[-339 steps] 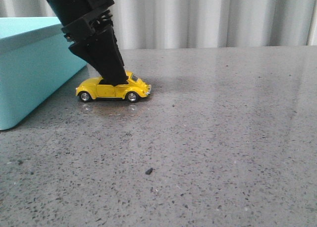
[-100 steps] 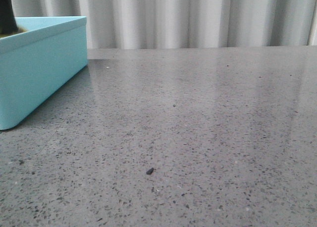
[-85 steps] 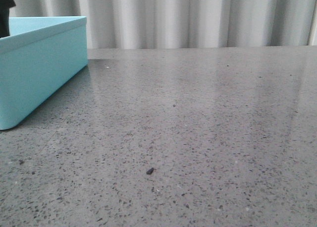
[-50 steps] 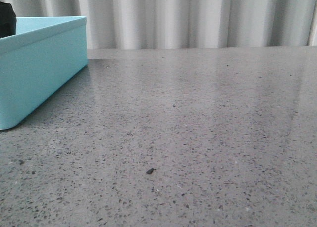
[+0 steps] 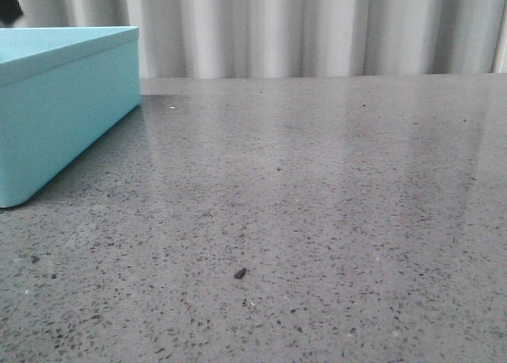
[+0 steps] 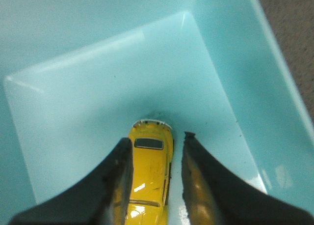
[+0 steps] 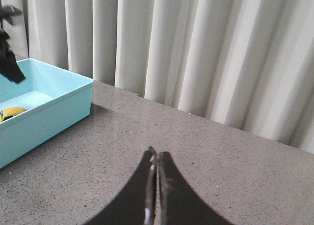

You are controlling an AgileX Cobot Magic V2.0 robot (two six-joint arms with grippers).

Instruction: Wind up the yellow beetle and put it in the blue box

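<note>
We've got the car (image 6: 149,178) on the box (image 6: 223,55) floor, below our left fingers (image 6: 117,183), spread, gripping nothing; right fingers (image 7: 156,185) closed, empty.

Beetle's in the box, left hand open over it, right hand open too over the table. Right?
Not quite: the right hand is shut, its fingers pressed together over the table, as the right wrist view shows. The rest holds: the beetle lies in the box, with the left hand open above it.
</note>
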